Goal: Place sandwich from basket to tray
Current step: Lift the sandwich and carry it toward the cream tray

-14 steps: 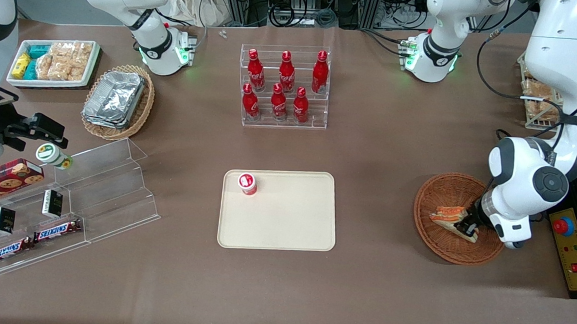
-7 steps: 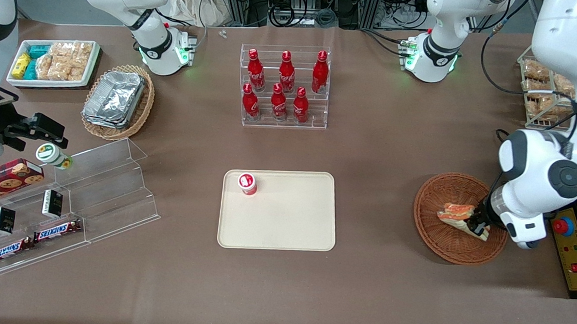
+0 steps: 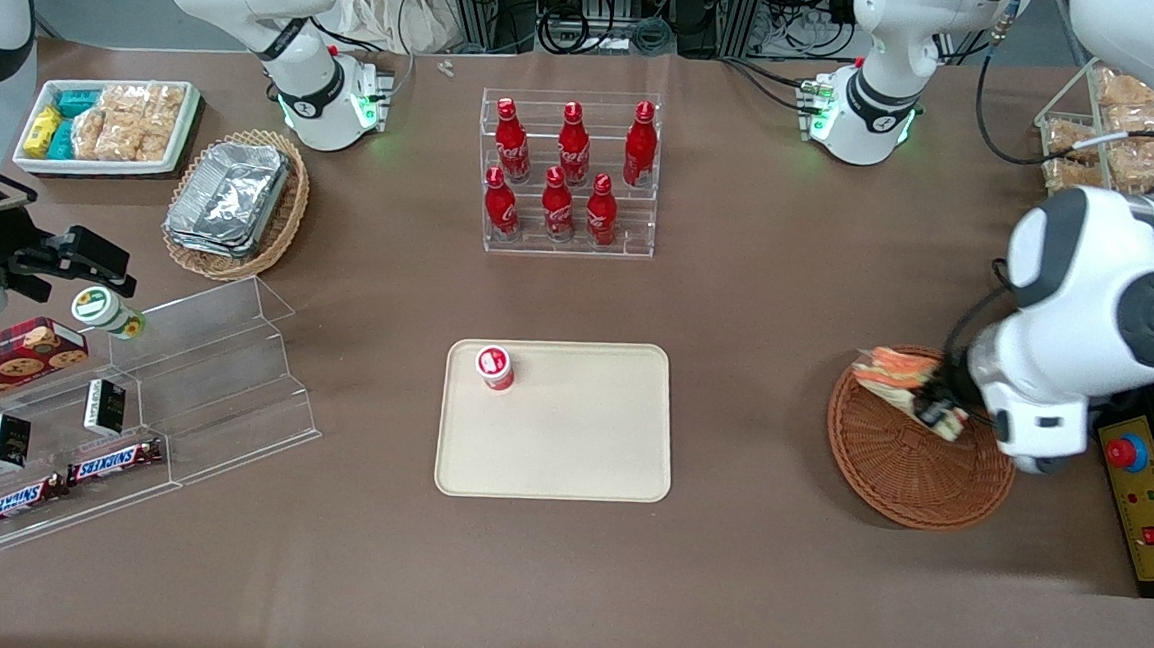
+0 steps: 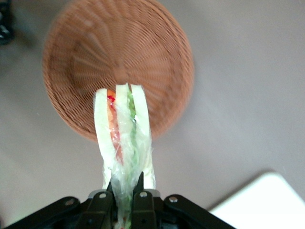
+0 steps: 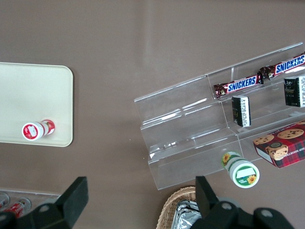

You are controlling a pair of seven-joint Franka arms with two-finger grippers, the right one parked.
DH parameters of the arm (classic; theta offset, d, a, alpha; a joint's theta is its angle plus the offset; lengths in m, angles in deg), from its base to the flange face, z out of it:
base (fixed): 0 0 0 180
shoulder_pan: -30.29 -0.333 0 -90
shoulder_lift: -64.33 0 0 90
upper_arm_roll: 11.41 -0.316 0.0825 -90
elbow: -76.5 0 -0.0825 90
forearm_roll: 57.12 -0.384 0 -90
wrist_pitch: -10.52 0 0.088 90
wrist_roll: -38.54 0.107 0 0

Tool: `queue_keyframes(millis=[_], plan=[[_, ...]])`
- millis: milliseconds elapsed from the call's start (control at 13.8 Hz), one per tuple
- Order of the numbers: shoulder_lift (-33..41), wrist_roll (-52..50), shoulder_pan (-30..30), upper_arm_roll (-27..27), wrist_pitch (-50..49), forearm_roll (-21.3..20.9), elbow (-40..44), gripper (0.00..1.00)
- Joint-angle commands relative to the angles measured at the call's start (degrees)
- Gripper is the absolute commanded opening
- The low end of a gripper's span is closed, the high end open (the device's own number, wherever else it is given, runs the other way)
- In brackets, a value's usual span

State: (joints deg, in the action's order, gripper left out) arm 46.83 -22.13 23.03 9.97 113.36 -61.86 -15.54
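Note:
My left gripper is shut on the wrapped sandwich, a white-bread wedge with orange-red and green filling, and holds it in the air above the reddish-brown wicker basket. The wrist view shows the sandwich pinched at its wrapper end between the gripper fingers, with the basket below it holding nothing. The cream tray lies on the table toward the parked arm's end from the basket, and its corner shows in the wrist view.
A small red-and-white cup stands on the tray. A clear rack of red bottles stands farther from the front camera than the tray. A black control box with a red button lies beside the basket. Wire racks of snacks sit at the working arm's end.
The gripper has lifted the sandwich out of the basket and up, away from the front camera. The arm's elbow rose with it.

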Motion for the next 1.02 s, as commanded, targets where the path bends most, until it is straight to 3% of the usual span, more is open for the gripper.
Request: queue_keyframes(millis=[0, 508, 653, 944], plan=[[-0.86, -1.02, 0.57, 6.37, -1.68, -1.33, 1.51, 0.0], [-6.83, 0.63, 11.73, 7.27, -1.06, -2.64, 5.1, 0.0], [-8.33, 6.34, 13.66, 7.18, 1.47, -3.43, 5.46, 0.0], [-13.06, 17.33, 16.57, 7.18, 5.87, -8.97, 5.99, 0.0]])
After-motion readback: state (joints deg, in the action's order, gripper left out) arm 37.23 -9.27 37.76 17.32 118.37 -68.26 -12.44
